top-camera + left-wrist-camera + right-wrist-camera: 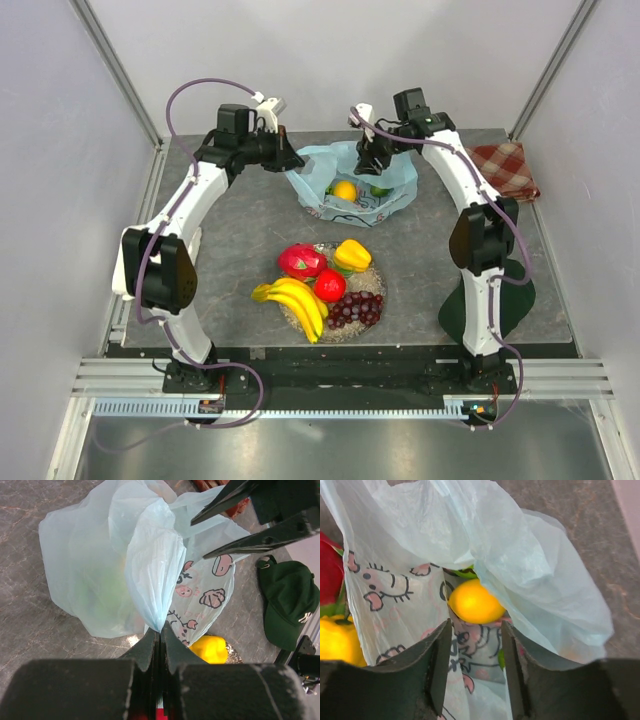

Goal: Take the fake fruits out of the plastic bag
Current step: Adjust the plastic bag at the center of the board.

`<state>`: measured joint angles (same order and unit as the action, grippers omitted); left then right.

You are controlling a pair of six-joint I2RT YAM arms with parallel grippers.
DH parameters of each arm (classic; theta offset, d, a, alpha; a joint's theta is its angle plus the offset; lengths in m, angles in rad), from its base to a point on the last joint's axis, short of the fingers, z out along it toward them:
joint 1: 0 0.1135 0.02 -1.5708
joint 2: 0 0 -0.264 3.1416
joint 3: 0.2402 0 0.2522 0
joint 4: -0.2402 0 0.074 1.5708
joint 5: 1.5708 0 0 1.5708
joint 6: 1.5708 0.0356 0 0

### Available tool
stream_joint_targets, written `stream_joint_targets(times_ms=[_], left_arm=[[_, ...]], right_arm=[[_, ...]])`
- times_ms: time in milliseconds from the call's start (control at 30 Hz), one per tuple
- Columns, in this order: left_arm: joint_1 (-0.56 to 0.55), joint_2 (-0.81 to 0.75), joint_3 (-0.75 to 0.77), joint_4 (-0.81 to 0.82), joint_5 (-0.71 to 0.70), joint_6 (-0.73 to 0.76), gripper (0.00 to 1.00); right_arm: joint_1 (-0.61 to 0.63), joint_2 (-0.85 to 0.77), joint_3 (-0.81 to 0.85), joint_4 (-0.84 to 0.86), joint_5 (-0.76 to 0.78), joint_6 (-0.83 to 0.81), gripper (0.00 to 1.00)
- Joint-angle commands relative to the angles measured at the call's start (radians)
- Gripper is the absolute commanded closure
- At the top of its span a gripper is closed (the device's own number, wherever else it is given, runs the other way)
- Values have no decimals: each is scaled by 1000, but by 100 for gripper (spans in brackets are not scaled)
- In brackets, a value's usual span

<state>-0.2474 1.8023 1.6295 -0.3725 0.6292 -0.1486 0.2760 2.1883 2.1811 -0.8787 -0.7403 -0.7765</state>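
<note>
Top view: plastic bag (350,185) at far centre, mouth up. A yellow-orange fruit (345,190) and two green pieces (380,190) lie inside. Banana bunch (295,303), dragon fruit (302,261), apple (330,285), yellow pepper (352,255) and grapes (355,308) sit out, near centre

Left wrist: left gripper (160,632) fully closed, pinching a fold of the bag's rim

Right wrist: right gripper (476,627) about half open, empty, poised just over the yellow-orange fruit

Judgement: five out, apparently three left
</note>
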Motion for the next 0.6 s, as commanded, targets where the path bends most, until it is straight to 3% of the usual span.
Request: stream_joint_targets(times_ms=[0, 300, 367, 400, 433, 533, 567], left_arm=[[-7, 8, 24, 33, 12, -26, 98], [-15, -4, 35, 46, 26, -55, 98], [-16, -6, 39, 44, 27, -63, 98], [-16, -9, 39, 44, 27, -72, 98], [-16, -15, 38, 44, 32, -74, 98], [-16, -33, 27, 46, 47, -78, 98], [-16, -38, 23, 46, 46, -78, 98]], right_arm=[[25, 82, 66, -39, -73, 39, 58], [66, 163, 71, 84, -107, 282, 67], [84, 154, 19, 200, -29, 327, 80], [98, 149, -6, 257, 22, 386, 100], [104, 139, -65, 382, 95, 411, 100], [112, 165, -100, 562, 218, 514, 100], [114, 185, -75, 567, 327, 529, 100]])
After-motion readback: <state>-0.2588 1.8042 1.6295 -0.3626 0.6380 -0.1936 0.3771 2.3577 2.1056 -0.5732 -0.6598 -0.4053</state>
